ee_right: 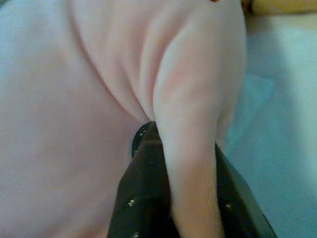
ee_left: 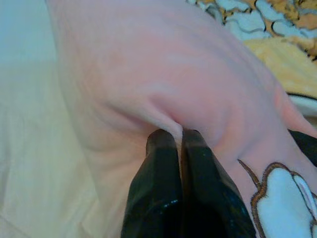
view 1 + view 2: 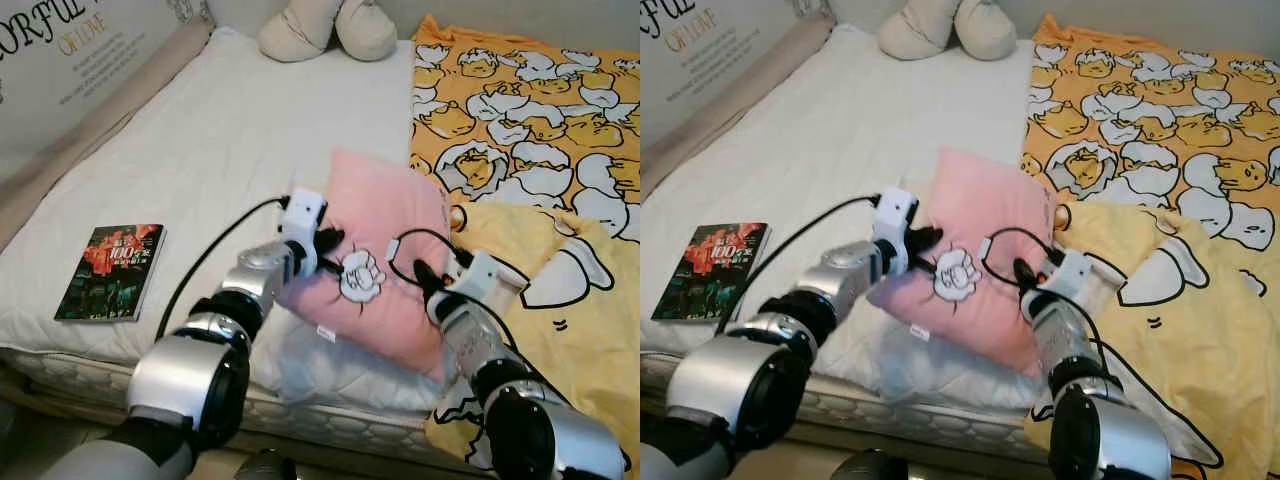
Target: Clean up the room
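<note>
Clearly soft, light pink pillow [image 3: 385, 250], held tilted above white mattress [image 3: 200, 150], beside yellow duck-print blanket [image 3: 530, 100]. Likely sags; best pinched at edges. Left gripper [image 3: 330, 243] clenched on fabric fold at left edge; right gripper [image 3: 425, 272] grasping right edge; both arms reach forward, elbows bent.

The pink pillow [image 3: 385, 250] with a white cartoon patch is raised at a tilt over the bed's near edge, pinched at both sides, its fabric creased; its underside seems hidden.
</note>
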`<state>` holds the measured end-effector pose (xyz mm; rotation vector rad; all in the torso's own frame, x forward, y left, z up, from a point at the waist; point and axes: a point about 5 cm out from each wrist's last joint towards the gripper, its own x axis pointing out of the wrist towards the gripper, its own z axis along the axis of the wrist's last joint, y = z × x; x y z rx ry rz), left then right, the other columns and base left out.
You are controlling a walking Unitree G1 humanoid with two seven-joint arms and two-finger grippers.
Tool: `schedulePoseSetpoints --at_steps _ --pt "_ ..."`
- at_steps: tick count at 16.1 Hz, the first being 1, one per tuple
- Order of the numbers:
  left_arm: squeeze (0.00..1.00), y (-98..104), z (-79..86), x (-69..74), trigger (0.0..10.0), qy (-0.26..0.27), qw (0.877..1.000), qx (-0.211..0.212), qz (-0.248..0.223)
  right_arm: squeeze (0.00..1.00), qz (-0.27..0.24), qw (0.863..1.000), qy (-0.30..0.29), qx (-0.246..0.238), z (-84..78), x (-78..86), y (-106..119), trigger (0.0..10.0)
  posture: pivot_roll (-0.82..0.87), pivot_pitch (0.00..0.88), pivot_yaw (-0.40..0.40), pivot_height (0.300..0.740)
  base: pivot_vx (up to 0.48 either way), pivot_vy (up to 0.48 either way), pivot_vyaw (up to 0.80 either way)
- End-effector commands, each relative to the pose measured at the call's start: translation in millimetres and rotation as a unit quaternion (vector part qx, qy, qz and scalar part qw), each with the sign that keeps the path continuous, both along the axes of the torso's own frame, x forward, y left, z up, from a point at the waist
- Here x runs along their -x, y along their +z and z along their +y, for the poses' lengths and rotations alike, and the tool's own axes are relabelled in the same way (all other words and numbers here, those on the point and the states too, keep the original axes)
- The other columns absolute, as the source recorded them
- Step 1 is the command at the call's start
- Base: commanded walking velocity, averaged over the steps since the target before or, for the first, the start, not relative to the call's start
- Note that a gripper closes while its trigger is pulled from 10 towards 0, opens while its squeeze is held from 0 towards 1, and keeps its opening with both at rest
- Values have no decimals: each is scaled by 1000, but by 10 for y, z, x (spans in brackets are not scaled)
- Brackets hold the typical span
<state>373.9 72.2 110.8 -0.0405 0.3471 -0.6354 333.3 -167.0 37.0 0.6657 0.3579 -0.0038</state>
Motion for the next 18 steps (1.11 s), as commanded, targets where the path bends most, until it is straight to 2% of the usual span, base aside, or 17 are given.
schedulePoseSetpoints --at_steps 1,3,4,6,7,10,13,14,16,18 --pt "0 242 -49 -89 0 -12 999 16 -48 0 -17 1000 11 -1 54 -69 88 0 106 0 28 740 0 0 0" --pt "0 362 -58 -130 0 -11 997 32 -67 0 -45 999 9 -9 58 -153 216 0 107 0 26 740 0 0 0" --pt "0 545 -55 -187 0 -17 994 45 -96 0 -75 997 14 -6 76 -242 363 0 108 0 26 740 0 0 0" --pt "0 671 -32 -218 0 -30 991 41 -121 0 -81 996 20 -5 93 -260 394 0 112 0 29 740 0 0 0" --pt "0 706 -7 -226 0 -36 990 32 -132 0 -69 997 18 1 76 -228 337 0 116 0 29 740 0 0 0" --pt "0 741 83 -245 0 -30 990 30 -137 0 -53 999 8 0 30 -159 234 0 125 0 33 740 0 0 0" --pt "0 778 171 -260 0 -28 989 20 -147 0 -82 997 9 7 29 -235 366 0 131 0 28 740 0 0 0" --pt "0 784 173 -255 0 -34 988 23 -149 0 -93 996 3 -11 35 -282 442 0 131 0 28 740 0 0 0" --pt "0 775 132 -230 0 -53 986 22 -156 0 -113 993 25 13 96 -331 536 0 135 0 23 740 0 0 0" --pt "0 725 112 -217 0 -52 987 18 -150 0 -107 993 39 30 144 -311 495 0 140 0 20 740 0 0 0"
